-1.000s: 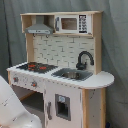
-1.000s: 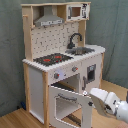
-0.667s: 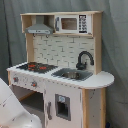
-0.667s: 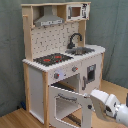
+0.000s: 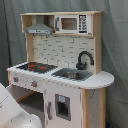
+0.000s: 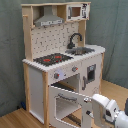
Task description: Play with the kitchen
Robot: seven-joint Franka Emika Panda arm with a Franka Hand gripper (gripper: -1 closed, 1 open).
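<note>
The kitchen [image 6: 62, 60] stands upright on the floor against a grey curtain [image 6: 112, 25], filling the middle in both exterior views. It looks like stiff, rigid board, too heavy to lift, so the hinged parts are the places to take hold. In the second exterior view the oven door [image 6: 67, 102] hangs open, swung out sideways; its top edge is the natural grip. There the gripper [image 6: 89, 107] sits right beside that door, and it is apart. The first exterior view shows only white arm [image 5: 15, 112] at its lower left, but gives the sink [image 5: 73, 74] and faucet [image 5: 84, 59] clearly.
</note>
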